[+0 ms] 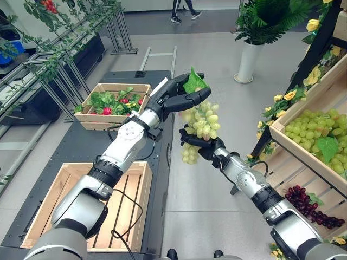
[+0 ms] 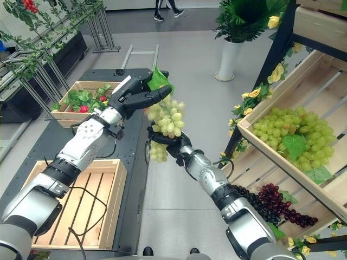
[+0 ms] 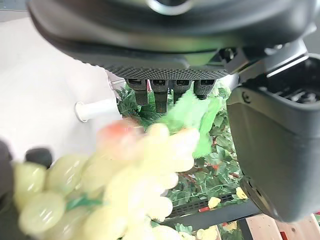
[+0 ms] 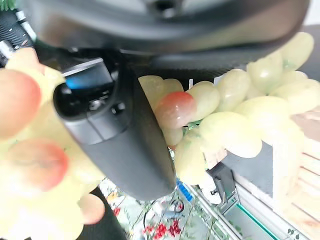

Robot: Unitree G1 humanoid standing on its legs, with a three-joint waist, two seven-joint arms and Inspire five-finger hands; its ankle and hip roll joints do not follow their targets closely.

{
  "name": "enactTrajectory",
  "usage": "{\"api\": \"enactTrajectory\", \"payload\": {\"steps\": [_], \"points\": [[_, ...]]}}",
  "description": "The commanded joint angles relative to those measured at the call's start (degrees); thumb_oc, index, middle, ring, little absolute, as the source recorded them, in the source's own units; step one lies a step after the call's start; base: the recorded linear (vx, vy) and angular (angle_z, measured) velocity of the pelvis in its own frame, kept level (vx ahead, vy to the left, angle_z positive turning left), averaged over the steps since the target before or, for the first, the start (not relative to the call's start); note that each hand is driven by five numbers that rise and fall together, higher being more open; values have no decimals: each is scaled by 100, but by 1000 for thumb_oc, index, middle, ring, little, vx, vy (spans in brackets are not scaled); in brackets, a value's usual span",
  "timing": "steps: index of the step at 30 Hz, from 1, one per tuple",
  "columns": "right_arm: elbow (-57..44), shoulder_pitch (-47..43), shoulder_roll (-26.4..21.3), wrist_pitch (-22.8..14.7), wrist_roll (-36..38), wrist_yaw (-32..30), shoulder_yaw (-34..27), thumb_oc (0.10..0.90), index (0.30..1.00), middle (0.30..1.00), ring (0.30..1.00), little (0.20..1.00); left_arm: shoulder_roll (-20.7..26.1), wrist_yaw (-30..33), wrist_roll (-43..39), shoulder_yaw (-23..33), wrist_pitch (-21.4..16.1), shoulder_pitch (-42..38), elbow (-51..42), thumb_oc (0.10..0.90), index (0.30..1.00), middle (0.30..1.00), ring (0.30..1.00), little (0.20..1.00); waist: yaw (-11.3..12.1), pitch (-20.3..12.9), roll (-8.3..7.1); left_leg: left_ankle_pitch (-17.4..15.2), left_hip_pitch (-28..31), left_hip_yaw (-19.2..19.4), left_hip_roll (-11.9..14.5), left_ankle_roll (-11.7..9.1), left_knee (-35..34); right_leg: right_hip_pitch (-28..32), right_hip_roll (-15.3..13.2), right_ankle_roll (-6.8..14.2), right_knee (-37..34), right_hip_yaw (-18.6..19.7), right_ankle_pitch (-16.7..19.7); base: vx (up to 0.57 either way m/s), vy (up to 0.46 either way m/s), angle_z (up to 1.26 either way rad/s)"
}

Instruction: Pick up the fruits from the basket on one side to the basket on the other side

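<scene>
A bunch of green grapes [image 1: 203, 122] with a green leaf [image 1: 194, 82] on top hangs in the air over the floor between the two sides. My left hand [image 1: 176, 95] is open at the leafy top of the bunch, the leaf between thumb and fingers. My right hand [image 1: 206, 147] holds the same bunch from below, with its fingers curled round the lower grapes. The left wrist view shows the grapes [image 3: 135, 190] just past the thumb. The right wrist view has grapes [image 4: 235, 115] pressed around the thumb. An empty wooden crate [image 1: 70, 179] lies at the lower left.
A second crate [image 1: 89, 122] with greens and red fruit sits farther back on the dark platform [image 1: 70, 143]. At the right, slanted wooden shelves [image 1: 295, 146] hold green grapes [image 1: 320, 130] and dark grapes [image 1: 312, 208]. A white planter [image 1: 248, 62] stands behind, and a person's legs [image 1: 183, 11] are at the far back.
</scene>
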Motion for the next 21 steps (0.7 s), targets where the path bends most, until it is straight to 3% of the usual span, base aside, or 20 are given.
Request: {"api": "enactTrajectory", "payload": {"steps": [1, 11, 17, 21], "points": [[-189, -320, 147, -886, 112, 158, -541, 400, 300, 300, 300, 300, 140, 166, 4, 598, -279, -290, 473, 800, 900, 900, 900, 900, 63, -479, 37, -707, -34, -130, -332, -48, 9, -207, 304, -327, 10, -174, -171, 0, 0, 0], [-680, 599, -155, -923, -951, 297, -705, 400, 300, 300, 300, 300, 242, 505, -73, 1281, -575, 699, 176, 800, 900, 900, 900, 900, -28, -247, 46, -686, -94, -93, -341, -23, 9, -310, 277, -277, 10, -97, -82, 18, 23, -6], [-1187, 1299, -329, -1014, -1752, 288, -829, 400, 300, 300, 300, 300, -26, 773, -67, 1655, -761, 1491, -110, 800, 900, 900, 900, 900, -136, -137, 4, -675, -114, 7, -302, -8, 9, -388, 287, -256, 10, -10, -50, 21, 38, -4], [-1695, 1631, -481, -804, -1926, 570, -931, 400, 300, 300, 300, 300, -359, 612, 21, 1622, -637, 1979, -254, 800, 900, 900, 900, 900, -223, -32, -62, -681, -142, 116, -281, 8, 9, -459, 306, -230, 10, 70, -26, -16, 43, -20]]}}
